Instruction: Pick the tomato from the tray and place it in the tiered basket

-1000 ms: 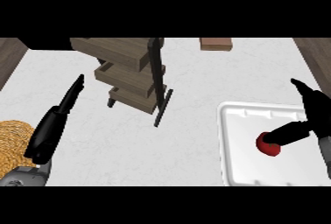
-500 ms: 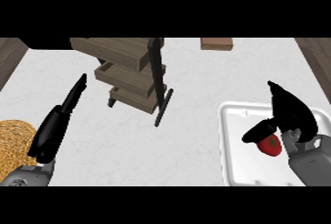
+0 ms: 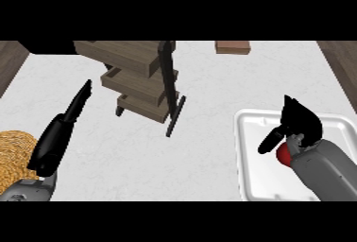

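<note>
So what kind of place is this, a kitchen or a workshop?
Most likely a kitchen counter: a pale marbled worktop carries a tiered basket of wooden trays, a white tray holding a tomato, and what may be bread.

there are no words, numbers or signs to read on anything here.

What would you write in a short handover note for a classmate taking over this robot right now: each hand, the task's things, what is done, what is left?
Left hand: open, resting at the view's left, holding nothing.
Right hand: open over the white tray, above the tomato, not closed on it.
Tomato: in the tray, partly hidden by the right forearm.
Tiered basket: at the counter's far side, left of the tray.
Done: right hand brought over the tomato.
Left: grasp, lift, carry to the basket, release.
</note>
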Motion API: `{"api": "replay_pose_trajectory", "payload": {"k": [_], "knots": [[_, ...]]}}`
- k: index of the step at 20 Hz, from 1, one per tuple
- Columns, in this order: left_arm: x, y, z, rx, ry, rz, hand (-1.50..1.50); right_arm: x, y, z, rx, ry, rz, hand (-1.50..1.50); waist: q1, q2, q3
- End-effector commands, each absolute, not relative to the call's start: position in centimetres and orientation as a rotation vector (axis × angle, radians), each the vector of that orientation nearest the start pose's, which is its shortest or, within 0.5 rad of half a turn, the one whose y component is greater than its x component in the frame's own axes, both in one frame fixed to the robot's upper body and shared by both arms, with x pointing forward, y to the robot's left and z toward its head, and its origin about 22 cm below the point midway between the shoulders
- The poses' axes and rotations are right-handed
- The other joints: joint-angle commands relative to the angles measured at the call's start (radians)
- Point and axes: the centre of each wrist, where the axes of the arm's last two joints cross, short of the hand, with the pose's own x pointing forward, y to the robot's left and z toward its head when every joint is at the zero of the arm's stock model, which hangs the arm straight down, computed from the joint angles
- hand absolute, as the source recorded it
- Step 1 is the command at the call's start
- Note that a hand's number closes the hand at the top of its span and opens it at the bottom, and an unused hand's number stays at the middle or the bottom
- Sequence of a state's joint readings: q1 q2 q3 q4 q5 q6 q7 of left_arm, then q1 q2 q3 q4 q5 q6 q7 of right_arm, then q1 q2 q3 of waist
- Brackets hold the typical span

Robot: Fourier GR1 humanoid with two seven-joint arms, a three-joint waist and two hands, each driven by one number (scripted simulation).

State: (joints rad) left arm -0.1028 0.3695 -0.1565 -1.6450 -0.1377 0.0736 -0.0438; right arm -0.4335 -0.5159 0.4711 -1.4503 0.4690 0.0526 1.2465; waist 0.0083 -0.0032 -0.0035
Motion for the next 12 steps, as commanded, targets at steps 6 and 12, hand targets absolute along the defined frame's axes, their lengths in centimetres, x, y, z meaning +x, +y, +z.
{"api": "replay_pose_trajectory", "payload": {"k": [6,12], "knots": [[25.2,26.9,4.6,0.296,-1.726,-0.496,0.0,29.9,-21.2,6.3,-1.007,-0.257,0.649,-1.5,-0.02,-0.003,0.001],[26.7,26.3,5.5,0.306,-1.731,-0.463,0.0,30.5,-20.6,5.3,-1.03,-0.229,0.624,-1.5,-0.023,0.0,0.0]]}}
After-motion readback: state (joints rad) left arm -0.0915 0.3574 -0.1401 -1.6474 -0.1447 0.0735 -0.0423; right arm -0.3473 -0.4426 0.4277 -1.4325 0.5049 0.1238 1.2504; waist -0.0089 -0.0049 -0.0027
